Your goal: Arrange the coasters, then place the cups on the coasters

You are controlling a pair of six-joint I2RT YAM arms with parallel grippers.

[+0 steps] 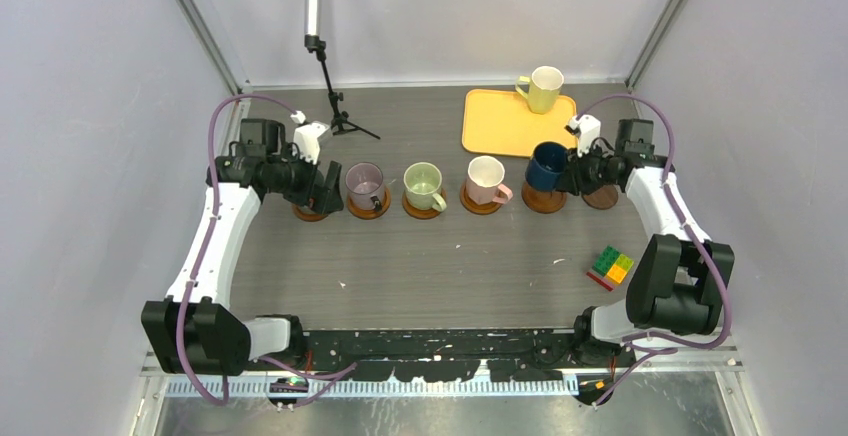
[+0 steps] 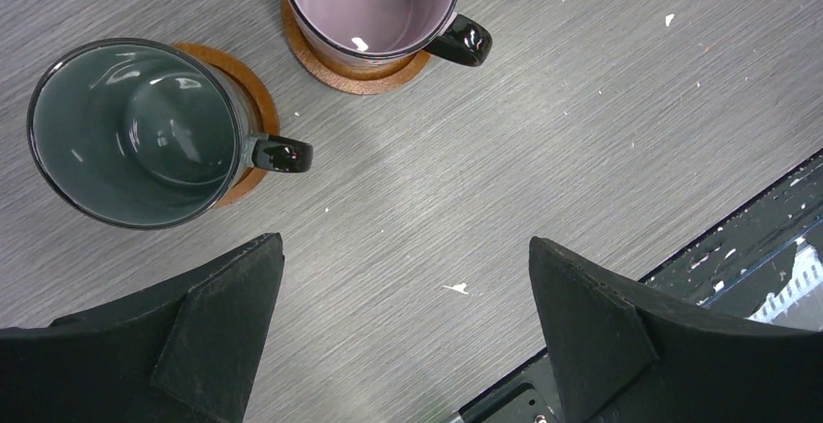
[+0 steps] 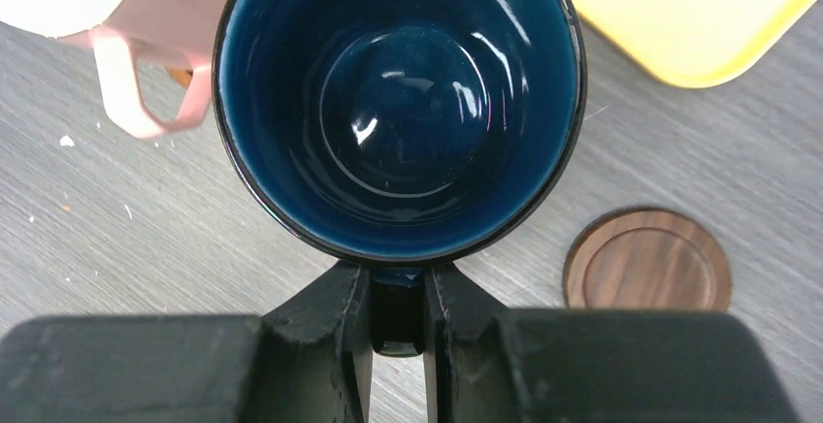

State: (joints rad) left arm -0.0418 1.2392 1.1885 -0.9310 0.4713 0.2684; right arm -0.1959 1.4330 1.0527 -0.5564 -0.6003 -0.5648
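1. The right gripper pinches the handle of the navy blue cup, with its jaws nearly closed. The cup is over its brown coaster. I cannot tell if it rests there yet.
2. The left gripper is wide open and holds nothing, near the dark green cup.
3. I think the next move is to let go. Then fetch the pale yellow cup from the yellow-orange tray for the empty dark coaster.
4. The pink cup stands just beside, so back out gently. The toy block is well apart.
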